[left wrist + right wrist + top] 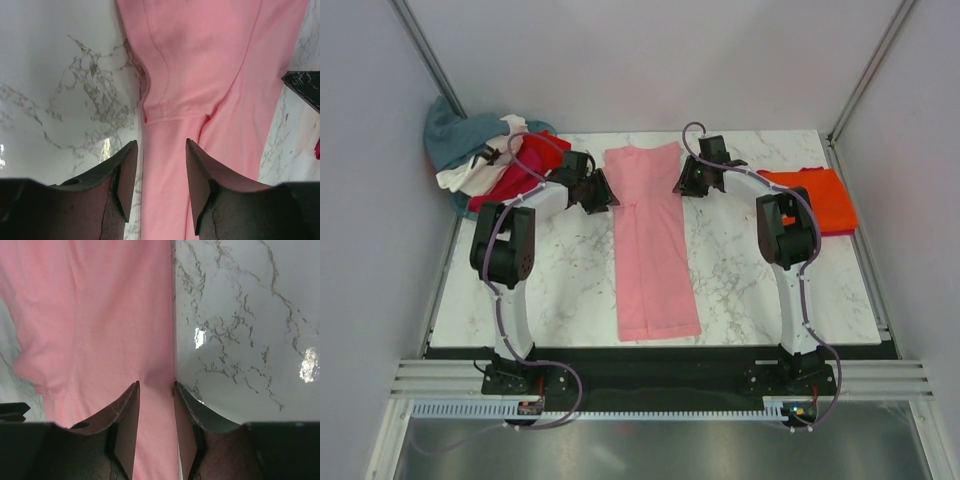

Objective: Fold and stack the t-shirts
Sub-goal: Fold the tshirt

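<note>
A light pink t-shirt (655, 260) lies folded into a long narrow strip down the middle of the marble table. My left gripper (605, 195) is open at the strip's left edge near the top, and its jaws straddle that edge in the left wrist view (161, 142). My right gripper (682, 183) is open at the strip's right edge, jaws straddling the hem in the right wrist view (156, 384). A folded bright orange t-shirt (817, 198) lies at the far right. The pink cloth fills about half of both wrist views (200, 60) (100, 315).
A loose pile sits at the far left corner: teal-grey (455, 135), white (465, 175), red (535, 155) and magenta (505, 190) shirts. Enclosure walls stand close on the left, right and back. Bare marble (560, 290) lies either side of the pink strip.
</note>
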`<state>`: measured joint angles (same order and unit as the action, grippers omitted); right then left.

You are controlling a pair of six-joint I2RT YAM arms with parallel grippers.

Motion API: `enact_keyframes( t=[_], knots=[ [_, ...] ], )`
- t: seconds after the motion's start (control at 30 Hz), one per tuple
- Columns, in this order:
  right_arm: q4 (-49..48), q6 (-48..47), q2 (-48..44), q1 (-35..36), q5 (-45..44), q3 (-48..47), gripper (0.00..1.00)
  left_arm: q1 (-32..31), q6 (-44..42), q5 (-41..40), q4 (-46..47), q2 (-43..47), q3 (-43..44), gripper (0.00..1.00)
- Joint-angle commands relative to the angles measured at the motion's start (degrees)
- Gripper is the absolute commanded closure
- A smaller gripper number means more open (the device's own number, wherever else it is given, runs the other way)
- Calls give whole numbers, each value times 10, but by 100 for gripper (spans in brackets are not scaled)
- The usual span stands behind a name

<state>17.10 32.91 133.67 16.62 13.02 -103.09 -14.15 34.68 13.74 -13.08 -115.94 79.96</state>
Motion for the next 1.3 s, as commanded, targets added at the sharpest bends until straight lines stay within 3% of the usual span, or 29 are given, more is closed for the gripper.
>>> enact_keyframes(
  t=[0.0,0.07,0.23,0.37,0.63,0.67,0.73,0.8,0.93,1.07,1.27],
  knots=[
    [-9,2,14,-2,-14,-20,60,9,6,14,11,-45,41,50],
    [-17,4,16,-2,-12,-21,66,12,14,22,11,-67,53,53],
    [-20,14,28,-11,-28,-37,94,15,27,21,10,-104,97,64],
    [-36,35,32,-28,-35,-37,100,23,43,43,11,-148,137,67],
    [-66,57,69,-55,-4,-66,100,26,57,64,10,-233,236,68],
    [-73,59,72,-55,9,-71,92,27,60,67,11,-241,245,68],
    [-80,60,84,-59,20,-82,65,29,62,85,9,-263,274,67],
    [-80,60,82,-59,30,-82,50,32,64,100,4,-271,295,65],
    [-97,59,39,-59,45,-28,48,33,54,101,3,-223,246,59],
    [-111,57,-37,-57,51,103,48,22,50,84,23,-128,137,57],
    [-114,20,-218,-33,11,333,51,9,75,91,73,37,-116,57]
  ],
)
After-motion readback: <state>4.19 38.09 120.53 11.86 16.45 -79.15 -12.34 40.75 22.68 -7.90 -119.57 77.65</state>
